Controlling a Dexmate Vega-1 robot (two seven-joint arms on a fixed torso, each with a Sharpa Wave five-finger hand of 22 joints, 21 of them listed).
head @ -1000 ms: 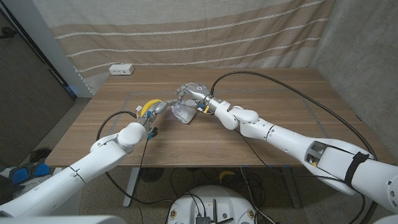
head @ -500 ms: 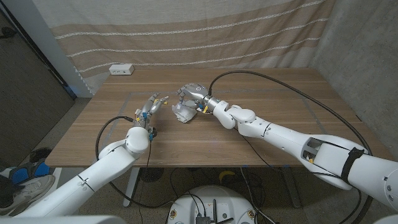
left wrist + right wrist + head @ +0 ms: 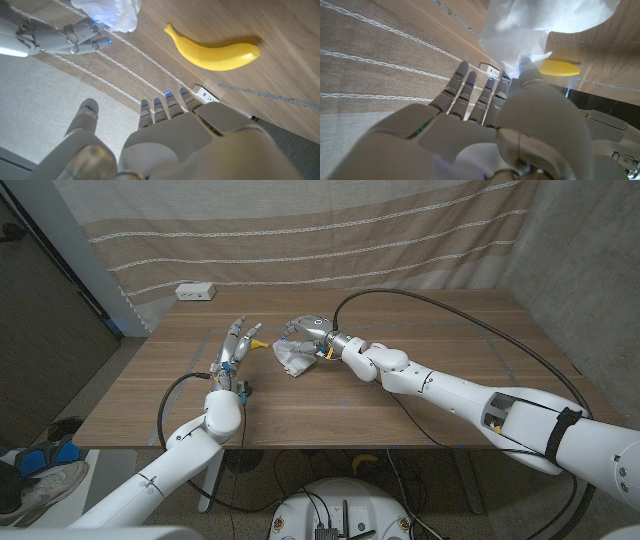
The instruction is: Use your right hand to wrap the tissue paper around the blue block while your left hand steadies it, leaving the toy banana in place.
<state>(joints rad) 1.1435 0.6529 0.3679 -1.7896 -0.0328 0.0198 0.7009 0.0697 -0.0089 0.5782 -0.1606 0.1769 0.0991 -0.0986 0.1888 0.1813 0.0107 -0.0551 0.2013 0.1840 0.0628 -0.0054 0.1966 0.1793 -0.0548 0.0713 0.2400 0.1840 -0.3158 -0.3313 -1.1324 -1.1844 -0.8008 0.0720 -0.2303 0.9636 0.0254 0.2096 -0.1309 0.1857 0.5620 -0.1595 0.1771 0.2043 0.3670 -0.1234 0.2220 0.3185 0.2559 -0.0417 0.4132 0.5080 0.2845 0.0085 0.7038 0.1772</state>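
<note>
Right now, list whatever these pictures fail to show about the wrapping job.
- Blue block: hidden under the crumpled white tissue paper in the head view; how far it is covered is unclear.
- Yellow toy banana: mostly behind the raised left hand there.

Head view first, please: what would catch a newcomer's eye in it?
Probably the crumpled white tissue paper at mid-table, with the right hand over its far side, touching it. Just to its left, the left hand is raised with fingers spread, holding nothing, and the yellow toy banana peeks out from behind it.
</note>
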